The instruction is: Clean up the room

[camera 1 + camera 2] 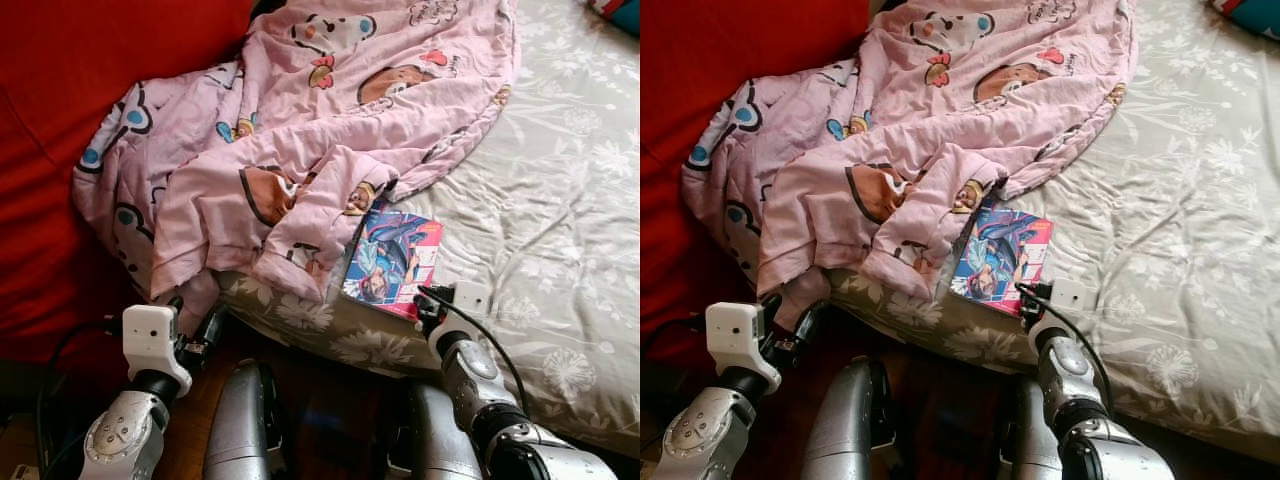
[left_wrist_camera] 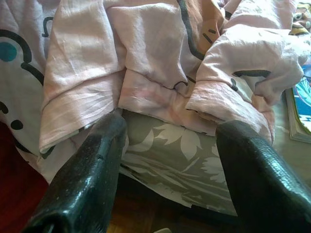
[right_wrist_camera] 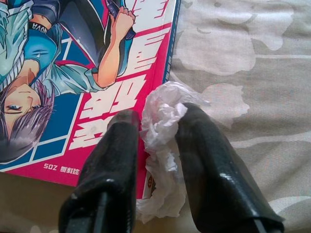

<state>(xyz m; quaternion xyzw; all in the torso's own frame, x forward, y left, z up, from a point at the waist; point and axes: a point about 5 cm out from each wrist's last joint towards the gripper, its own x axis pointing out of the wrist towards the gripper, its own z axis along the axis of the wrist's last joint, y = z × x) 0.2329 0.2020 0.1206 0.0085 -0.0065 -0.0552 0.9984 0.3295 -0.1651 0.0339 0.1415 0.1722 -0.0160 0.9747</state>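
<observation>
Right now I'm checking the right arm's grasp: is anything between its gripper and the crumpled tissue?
No. The right gripper is shut on the crumpled tissue, which lies against the corner of the comic book on the bed.

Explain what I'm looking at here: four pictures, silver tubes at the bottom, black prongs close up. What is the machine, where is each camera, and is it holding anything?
This is a humanoid robot standing at the edge of a bed. The two wide pictures come from a stereo camera on its head, looking down; the silver tubes are its own legs. The two close pictures come from cameras on its wrists, each looking along a claw's two black fingers.

On the floral sheet lie a crumpled pink cartoon-print blanket and a comic book with a bright cover, partly tucked under the blanket's edge.

The right claw sits at the book's near corner, its fingers shut on a crumpled white tissue beside the cover. The left claw is open and holds nothing; it points at the mattress edge below the hanging blanket.
</observation>
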